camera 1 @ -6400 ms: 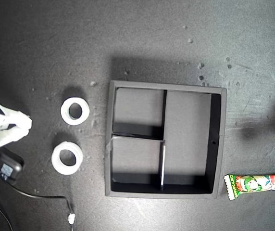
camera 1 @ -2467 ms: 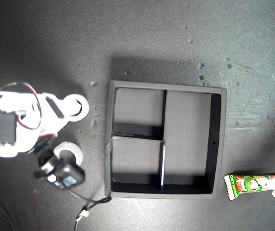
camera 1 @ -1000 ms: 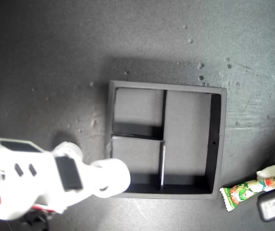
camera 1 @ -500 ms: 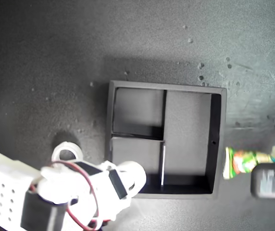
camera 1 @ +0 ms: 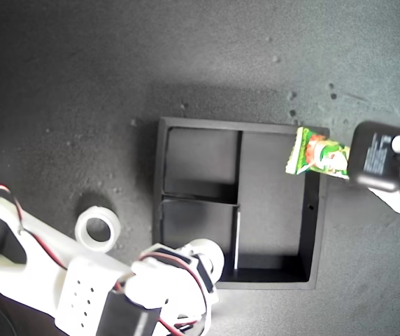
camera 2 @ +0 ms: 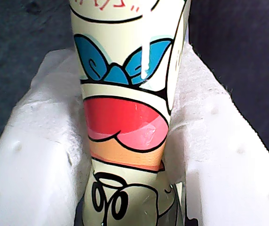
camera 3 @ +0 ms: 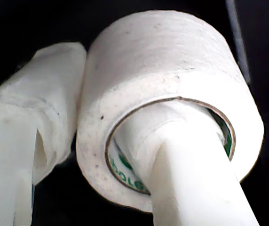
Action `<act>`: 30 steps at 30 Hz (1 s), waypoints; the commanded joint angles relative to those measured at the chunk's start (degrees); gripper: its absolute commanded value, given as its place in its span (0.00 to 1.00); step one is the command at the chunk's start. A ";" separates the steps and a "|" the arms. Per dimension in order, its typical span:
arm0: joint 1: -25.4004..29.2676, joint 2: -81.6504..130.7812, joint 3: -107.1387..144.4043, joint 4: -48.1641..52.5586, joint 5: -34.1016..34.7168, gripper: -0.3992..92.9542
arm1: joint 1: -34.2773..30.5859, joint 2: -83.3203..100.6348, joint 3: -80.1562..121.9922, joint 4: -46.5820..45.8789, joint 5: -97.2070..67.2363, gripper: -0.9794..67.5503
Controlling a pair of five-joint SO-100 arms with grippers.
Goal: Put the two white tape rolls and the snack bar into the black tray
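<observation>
**Both loads over the tray: lower before letting go**

Going from the exterior view's left: one tape roll lies on the table, well clear of the black tray. My second gripper is clamped on the other tape roll, one finger through its core, at the tray's near small compartment. I'd centre it, then lower. My first gripper pinches the snack bar over the long compartment's far end; I'd align it lengthwise first.

White printed arm shells with rows of small holes, black servo blocks, red and black wires; black camera box; rough, white-wrapped fingers.
</observation>
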 commanded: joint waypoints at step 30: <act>1.05 0.97 7.29 1.14 -4.39 0.18 | -3.34 -15.64 -27.16 0.97 -67.41 0.01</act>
